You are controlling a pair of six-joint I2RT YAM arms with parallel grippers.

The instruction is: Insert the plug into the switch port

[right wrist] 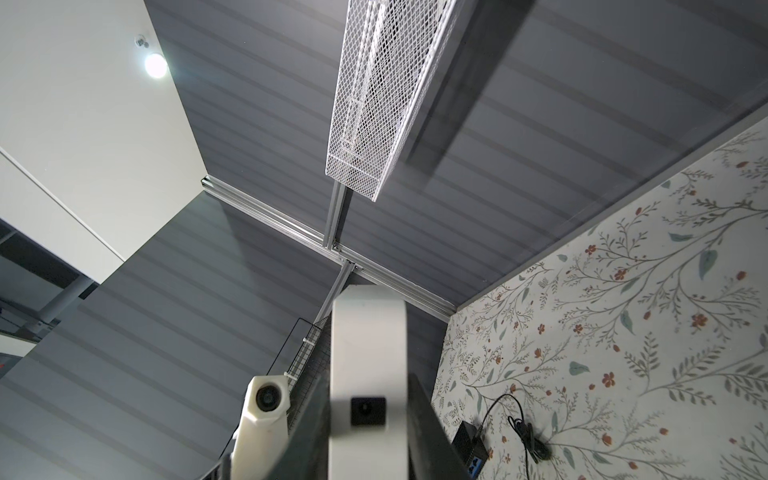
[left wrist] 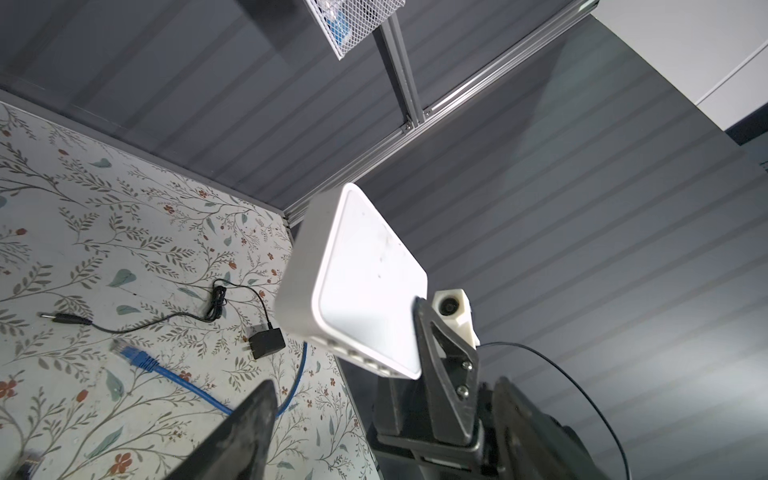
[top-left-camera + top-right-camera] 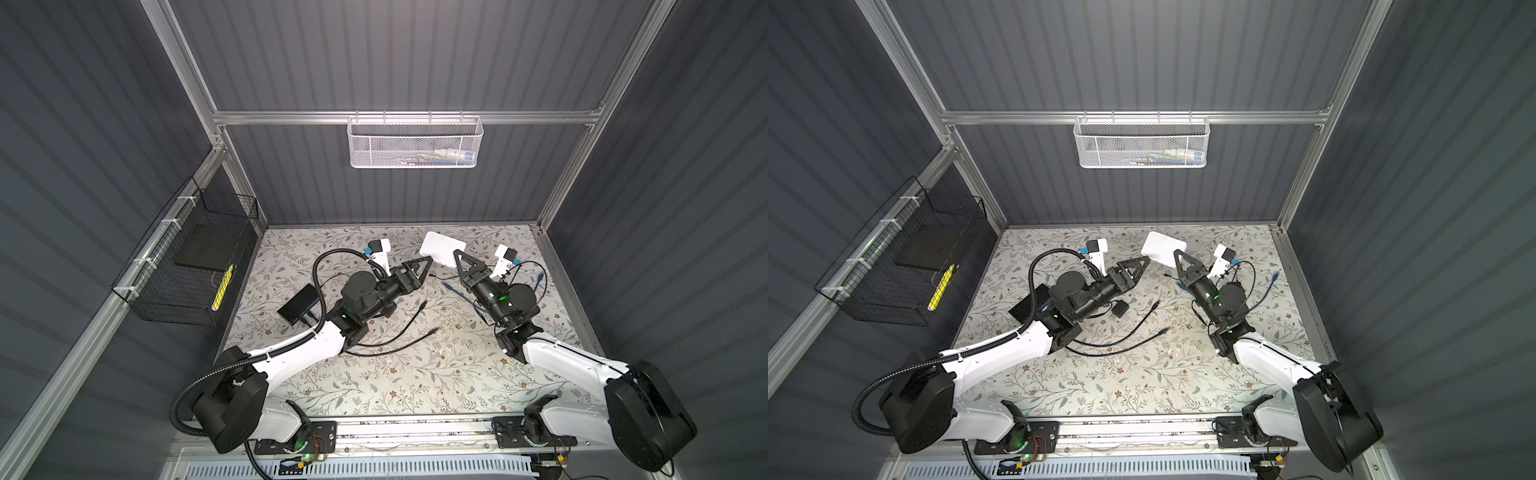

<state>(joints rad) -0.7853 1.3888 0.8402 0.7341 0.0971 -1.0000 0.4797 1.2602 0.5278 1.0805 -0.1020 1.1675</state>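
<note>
Switch [image 3: 440, 247] aloft, plug [image 2: 129, 353] on the table [image 3: 374, 374]
Left gripper [image 3: 424, 270] hangs empty, jaws apart, just left of the switch — about, I'd judge, to close on its free end. The blue plug lies loose on the table between the grippers. Right gripper [image 3: 457, 255] clamps the switch by one end, far centre, ports [image 2: 365, 361] turned toward the left gripper — offered up for handover.

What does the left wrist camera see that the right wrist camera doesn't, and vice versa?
Only the left wrist view: the blue cable's plug, the black cord's barrel tip and the row of ports on the white switch. Only the right wrist view: a ceiling lamp and the black wire basket. Both: the switch itself, the white mesh basket, the black power adapter and the flowered table.
</note>
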